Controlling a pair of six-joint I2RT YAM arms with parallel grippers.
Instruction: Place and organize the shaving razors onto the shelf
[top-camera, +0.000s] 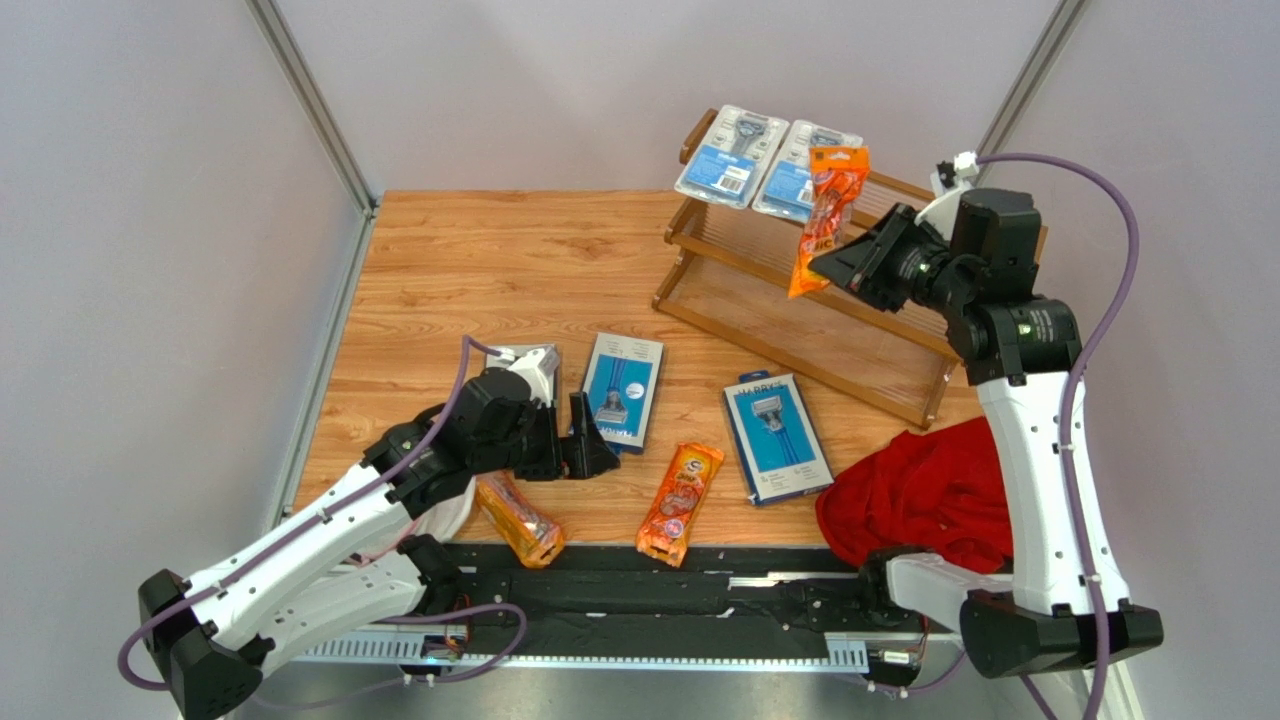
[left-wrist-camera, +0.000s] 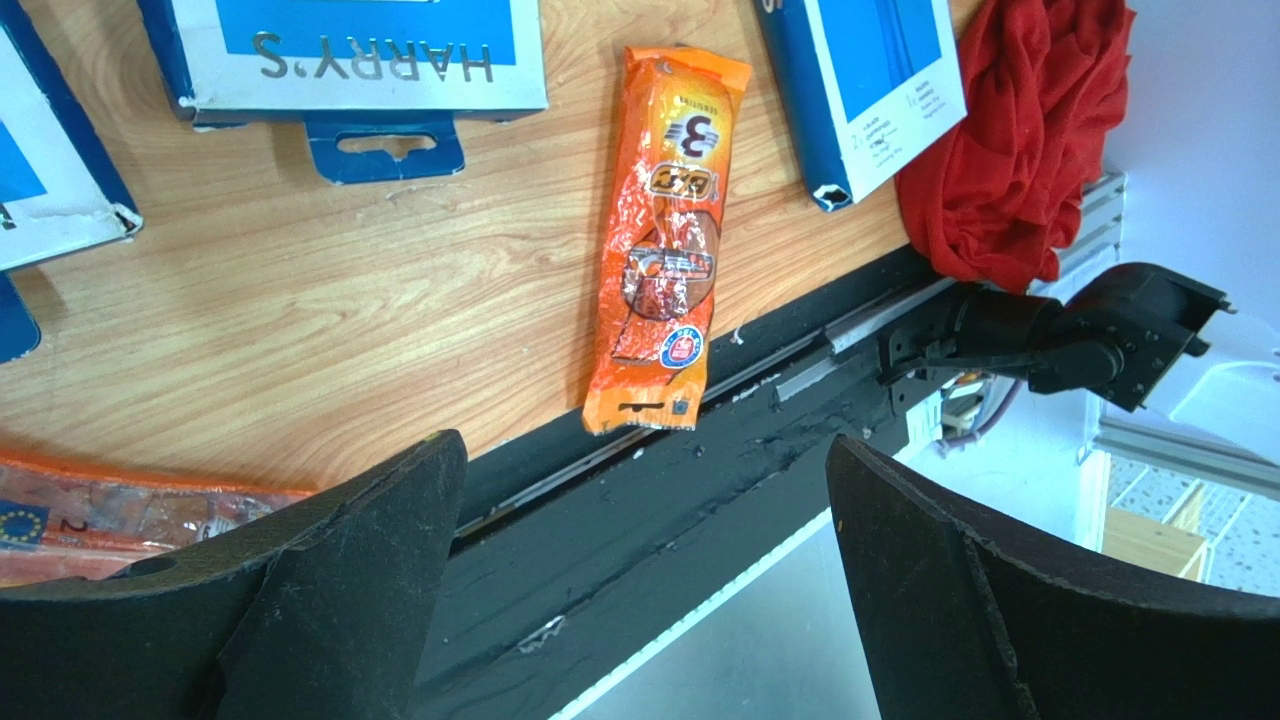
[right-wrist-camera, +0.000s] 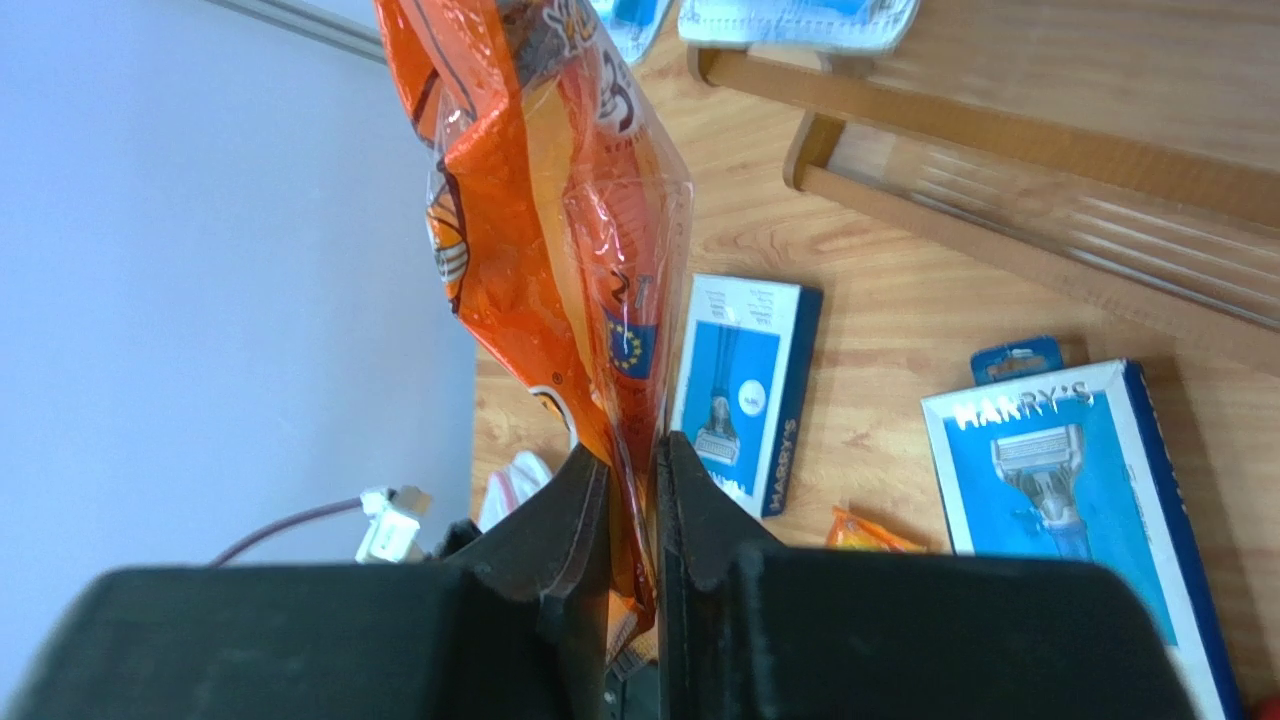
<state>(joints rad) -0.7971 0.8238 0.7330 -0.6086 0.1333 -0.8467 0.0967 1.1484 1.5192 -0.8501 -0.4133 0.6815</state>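
The shelf (top-camera: 842, 338) sits just below the right gripper (right-wrist-camera: 631, 473), which clamps the lower end of an orange razor bag (right-wrist-camera: 526, 225) above the top tier. This looks like the placing step: next it probably needs lowering beside the blister packs (top-camera: 732, 155), then releasing. The left gripper (left-wrist-camera: 639, 450) gapes, empty.

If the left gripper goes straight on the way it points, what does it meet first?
Probably the orange razor bag lying flat ahead: it sits in line between the open left gripper's fingers. The gripper's height is unclear, so it might pass above the bag.
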